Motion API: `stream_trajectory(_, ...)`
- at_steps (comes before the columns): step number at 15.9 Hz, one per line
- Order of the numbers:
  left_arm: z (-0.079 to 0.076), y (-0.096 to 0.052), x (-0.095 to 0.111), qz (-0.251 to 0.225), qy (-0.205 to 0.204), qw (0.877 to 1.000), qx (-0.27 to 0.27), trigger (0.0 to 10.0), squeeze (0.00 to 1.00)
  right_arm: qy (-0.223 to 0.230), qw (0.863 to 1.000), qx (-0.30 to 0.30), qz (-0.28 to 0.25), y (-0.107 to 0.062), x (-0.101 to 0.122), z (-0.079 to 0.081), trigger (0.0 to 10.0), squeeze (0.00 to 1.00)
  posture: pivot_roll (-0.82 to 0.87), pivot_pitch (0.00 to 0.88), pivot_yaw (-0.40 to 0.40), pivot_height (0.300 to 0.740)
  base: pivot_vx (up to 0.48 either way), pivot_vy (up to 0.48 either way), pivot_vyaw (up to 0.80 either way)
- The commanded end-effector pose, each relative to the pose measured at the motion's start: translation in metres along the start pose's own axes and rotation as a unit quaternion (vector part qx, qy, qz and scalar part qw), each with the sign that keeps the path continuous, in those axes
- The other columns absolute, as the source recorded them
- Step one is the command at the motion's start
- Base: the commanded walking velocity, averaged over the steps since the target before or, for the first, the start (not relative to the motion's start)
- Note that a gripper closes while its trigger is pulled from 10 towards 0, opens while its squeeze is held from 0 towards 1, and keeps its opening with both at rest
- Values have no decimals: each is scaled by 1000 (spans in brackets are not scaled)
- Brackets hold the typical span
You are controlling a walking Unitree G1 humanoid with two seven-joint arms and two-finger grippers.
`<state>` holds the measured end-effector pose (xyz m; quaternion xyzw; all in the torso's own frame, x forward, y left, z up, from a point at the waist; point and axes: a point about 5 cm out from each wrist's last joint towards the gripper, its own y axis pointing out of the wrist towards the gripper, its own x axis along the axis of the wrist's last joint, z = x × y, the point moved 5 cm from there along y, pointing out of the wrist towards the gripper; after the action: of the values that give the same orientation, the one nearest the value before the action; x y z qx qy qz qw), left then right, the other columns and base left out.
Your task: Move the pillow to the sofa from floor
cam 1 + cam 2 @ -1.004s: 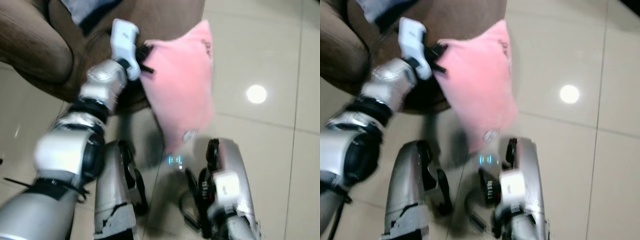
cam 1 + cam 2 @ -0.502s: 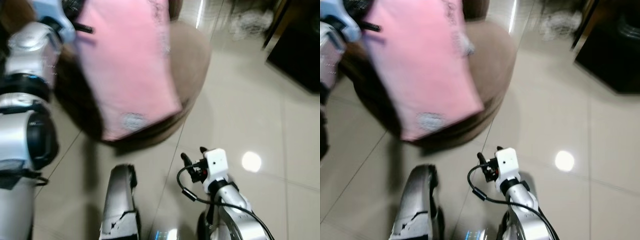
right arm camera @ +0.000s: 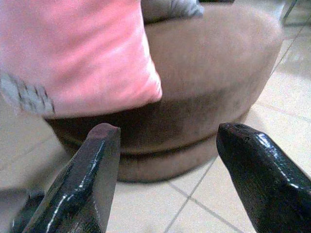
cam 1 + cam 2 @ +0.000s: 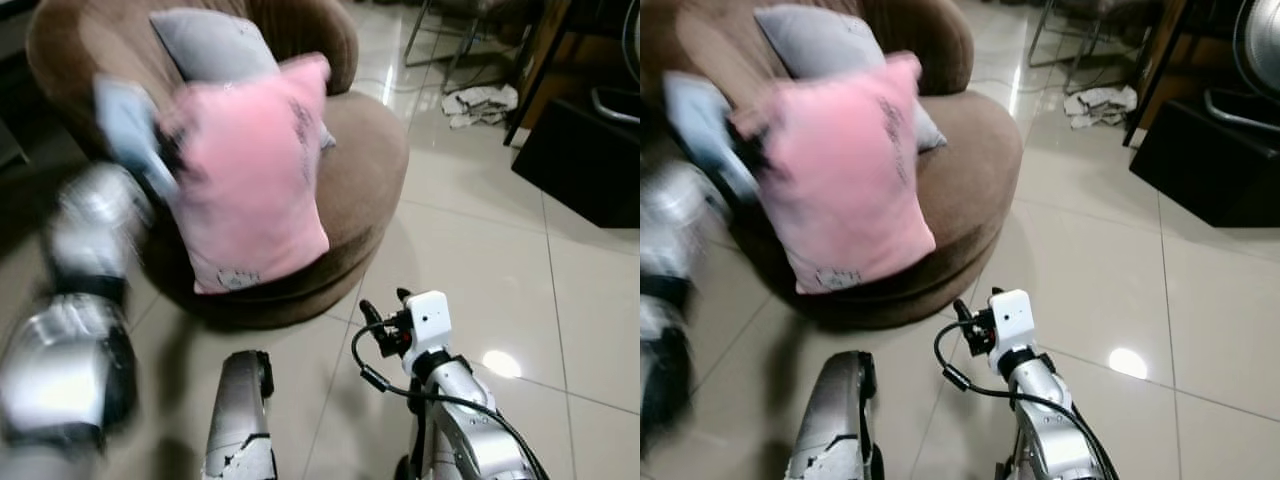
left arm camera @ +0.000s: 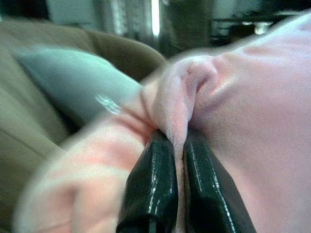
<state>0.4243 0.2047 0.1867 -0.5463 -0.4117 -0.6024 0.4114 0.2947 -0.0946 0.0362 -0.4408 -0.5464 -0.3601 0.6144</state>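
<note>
While the right gripper [image 3: 167, 145] gapes low, the raised left gripper [image 5: 176, 145] pinches the pillow [image 4: 250, 180].

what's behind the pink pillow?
A grey pillow leaning on the sofa backrest, its lower part hidden by the pink pillow, which the left pincer pinches by a corner.

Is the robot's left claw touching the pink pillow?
Touching. The left wrist view shows the left gripper with both black fingers squeezed onto a bunched fold of the pink pillow.
</note>
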Motion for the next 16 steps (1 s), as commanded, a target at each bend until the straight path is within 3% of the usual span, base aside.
stream_trajectory(1,-11,-1,-11,18,1,1000,-13,0,0,4,1000,-11,-15,-2,6,-4,10000,0,157,0,33,537,0,0,0)
stream_trajectory(2,-18,-4,-18,19,-6,1000,-16,0,0,5,1000,-13,-19,-2,7,-5,10000,0,145,0,33,542,0,0,0)
stream_trajectory(3,-49,-13,-40,31,-37,998,-29,0,0,20,999,-34,-33,-4,14,-12,10000,0,134,3,33,557,0,0,0)
stream_trajectory(5,-63,-15,-35,27,-44,998,-46,0,0,25,998,-35,-36,-4,15,-13,10000,0,126,3,35,572,0,0,0)
stream_trajectory(8,-78,-11,-22,12,-56,995,-83,0,0,32,998,-46,-41,-4,17,-17,10000,0,107,11,40,602,0,0,0)
stream_trajectory(10,-80,-11,-22,17,-59,995,-79,0,0,33,997,-49,-41,-3,17,-16,10000,0,94,17,43,617,0,0,0)
stream_trajectory(14,-78,-28,-67,77,-16,994,-72,0,0,39,998,-49,-21,-12,5,-12,10000,12,77,33,30,662,0,0,0)
stream_trajectory(15,-83,-36,-86,97,-41,991,-79,0,0,47,997,-52,-15,-14,3,-14,10000,35,74,33,15,672,0,0,0)
stream_trajectory(16,-86,-39,-93,102,-56,990,-77,0,0,46,997,-52,-12,-15,1,-16,10000,39,69,30,7,677,0,0,0)
